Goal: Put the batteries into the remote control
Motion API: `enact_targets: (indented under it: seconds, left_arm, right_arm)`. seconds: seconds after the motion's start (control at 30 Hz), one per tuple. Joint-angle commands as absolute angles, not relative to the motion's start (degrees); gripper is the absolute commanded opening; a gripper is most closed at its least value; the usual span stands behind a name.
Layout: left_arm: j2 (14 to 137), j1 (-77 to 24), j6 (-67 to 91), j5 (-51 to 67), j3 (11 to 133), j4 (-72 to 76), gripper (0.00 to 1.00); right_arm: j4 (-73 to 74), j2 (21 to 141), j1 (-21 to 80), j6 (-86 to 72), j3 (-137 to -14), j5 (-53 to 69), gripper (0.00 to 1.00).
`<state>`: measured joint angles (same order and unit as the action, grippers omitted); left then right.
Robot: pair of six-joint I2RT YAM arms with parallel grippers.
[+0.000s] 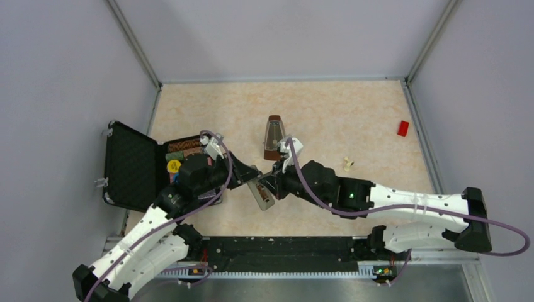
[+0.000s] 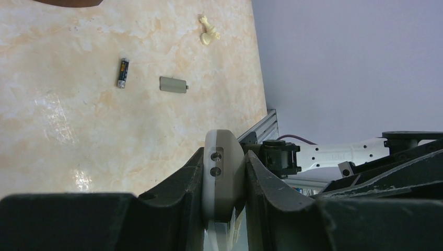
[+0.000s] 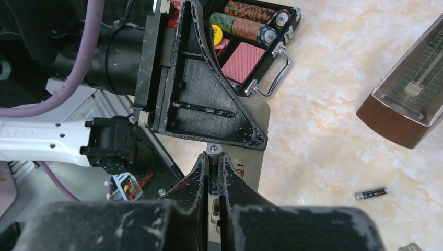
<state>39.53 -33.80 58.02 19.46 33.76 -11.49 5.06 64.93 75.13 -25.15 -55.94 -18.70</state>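
My left gripper (image 1: 247, 177) is shut on one end of the remote control (image 1: 260, 195) and holds it at the table's middle, grey back up. In the left wrist view the remote's rounded end (image 2: 223, 180) sits clamped between the jaws. My right gripper (image 3: 213, 159) is shut on one battery (image 3: 213, 150), its metal tip poking out just above the remote's grey back (image 3: 253, 167), close to the left fingers (image 3: 209, 99). The second battery (image 3: 372, 194) lies loose on the table; it also shows in the left wrist view (image 2: 122, 72).
The small grey cover piece (image 2: 173, 84) lies near the loose battery, with a cream chess piece (image 2: 209, 31) beyond. The brown metronome (image 1: 273, 136) stands just behind both grippers. An open black case (image 1: 132, 167) with poker chips sits left. A red block (image 1: 403, 128) lies far right.
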Motion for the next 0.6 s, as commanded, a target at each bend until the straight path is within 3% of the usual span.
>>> enact_targets:
  seconds: [0.0,0.57]
  left_arm:
    - [38.5,-33.8,59.2,19.8,37.0,-9.2,0.0]
    - [38.8,-33.8,59.5,21.7,37.6,-8.1,0.0]
  right_arm:
    - [2.1,65.9,77.0,-23.5,-58.2,-21.2,0.0]
    - [-2.2,64.8,77.6,-18.9,-51.4,-22.9,0.0]
